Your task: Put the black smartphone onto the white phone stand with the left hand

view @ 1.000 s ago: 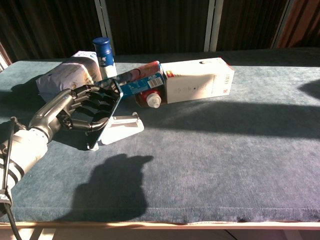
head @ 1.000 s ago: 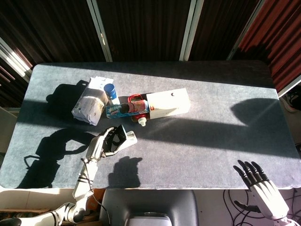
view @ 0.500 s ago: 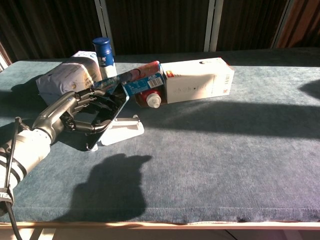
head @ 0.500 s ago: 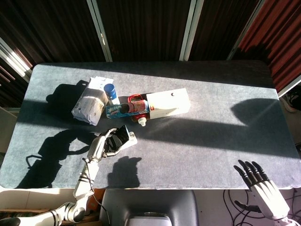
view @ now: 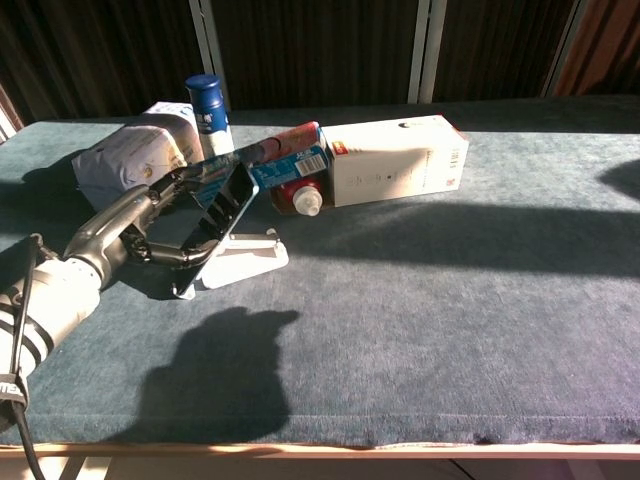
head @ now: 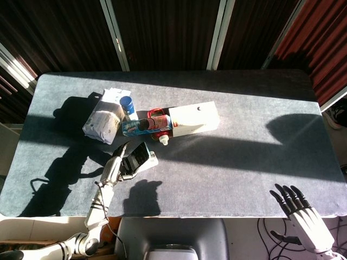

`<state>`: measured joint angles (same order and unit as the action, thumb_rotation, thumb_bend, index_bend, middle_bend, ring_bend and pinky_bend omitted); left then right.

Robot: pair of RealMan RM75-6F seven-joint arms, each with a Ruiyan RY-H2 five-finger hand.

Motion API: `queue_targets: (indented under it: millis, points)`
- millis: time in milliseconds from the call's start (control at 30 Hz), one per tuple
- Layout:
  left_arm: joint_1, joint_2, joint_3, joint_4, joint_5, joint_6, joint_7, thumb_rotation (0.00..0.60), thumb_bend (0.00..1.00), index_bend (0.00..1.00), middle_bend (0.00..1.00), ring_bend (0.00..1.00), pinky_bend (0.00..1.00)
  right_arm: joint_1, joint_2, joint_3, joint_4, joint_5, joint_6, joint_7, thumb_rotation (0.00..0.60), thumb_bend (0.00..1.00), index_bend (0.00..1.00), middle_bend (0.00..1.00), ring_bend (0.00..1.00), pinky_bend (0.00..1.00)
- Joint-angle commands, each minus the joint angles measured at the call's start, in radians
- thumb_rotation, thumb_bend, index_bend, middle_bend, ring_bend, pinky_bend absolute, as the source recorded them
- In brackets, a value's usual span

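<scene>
The black smartphone [view: 226, 212] [head: 139, 155] leans tilted against the white phone stand [view: 246, 266] [head: 151, 161] on the grey-blue table, its lower end down by the stand's base. My left hand [view: 122, 218] [head: 114, 167] is just left of it. One finger reaches over to the phone's upper edge and the thumb runs across the front of its lower part, with a gap before the phone's screen. My right hand [head: 302, 218] hangs off the table's near right corner, fingers spread, holding nothing.
Right behind the stand lie a blue box [view: 285, 160] [head: 137, 128], a red bottle with a white cap [view: 298, 197] and a white carton [view: 395, 160] [head: 193, 119]. A grey bag [view: 125, 150] [head: 103, 122] and a blue-capped bottle [view: 205, 100] stand further left.
The phone has tipped back and to the right onto the stand. The left hand's fingers, earlier curled in front of the phone's screen, have spread away from it. The right hand has not moved.
</scene>
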<state>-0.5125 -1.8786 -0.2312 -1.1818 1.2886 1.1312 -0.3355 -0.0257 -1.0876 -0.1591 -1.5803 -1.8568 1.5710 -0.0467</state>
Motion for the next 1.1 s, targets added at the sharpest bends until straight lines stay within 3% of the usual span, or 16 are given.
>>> queue_targets:
  millis: [33,300,533,667,767,900,967,1100]
  points:
    - [0.002,0.007,0.001,-0.003,0.011,0.011,0.001,0.600,0.33,0.00,0.00,0.00,0.02,0.000,0.000,0.000,0.001,0.000,0.001,0.000,0.600,0.25,0.00,0.00,0.00,0.00]
    - [0.039,0.130,0.044,-0.125,0.076,0.055,-0.009,0.600,0.31,0.00,0.00,0.00,0.00,0.000,-0.002,0.000,0.000,-0.001,-0.002,-0.006,0.600,0.25,0.00,0.00,0.00,0.00]
    - [0.146,0.389,0.120,-0.319,0.179,0.179,-0.072,0.600,0.31,0.00,0.00,0.00,0.00,0.000,-0.005,0.001,-0.002,0.001,-0.005,-0.013,0.600,0.25,0.00,0.00,0.00,0.00]
    - [0.239,0.601,0.220,-0.399,0.217,0.227,-0.021,0.600,0.34,0.00,0.00,0.00,0.00,0.000,-0.011,0.002,-0.005,0.005,-0.015,-0.031,0.600,0.25,0.00,0.00,0.00,0.00]
    - [0.298,0.724,0.294,-0.425,0.181,0.216,0.156,0.600,0.36,0.00,0.00,0.00,0.01,0.000,-0.014,0.003,-0.008,0.007,-0.018,-0.039,0.600,0.25,0.00,0.00,0.00,0.00]
    - [0.369,0.753,0.285,-0.477,0.094,0.312,0.419,0.600,0.37,0.00,0.00,0.00,0.00,0.001,-0.021,0.006,-0.008,0.011,-0.024,-0.055,0.600,0.25,0.00,0.00,0.00,0.00]
    - [0.394,0.743,0.276,-0.490,0.133,0.387,0.436,0.600,0.37,0.00,0.00,0.00,0.00,0.000,-0.022,0.005,-0.010,0.009,-0.024,-0.061,0.600,0.25,0.00,0.00,0.00,0.00]
    - [0.404,0.754,0.291,-0.487,0.188,0.395,0.396,0.600,0.37,0.00,0.00,0.00,0.00,-0.004,-0.025,0.003,-0.008,0.005,-0.019,-0.066,0.600,0.25,0.00,0.00,0.00,0.00]
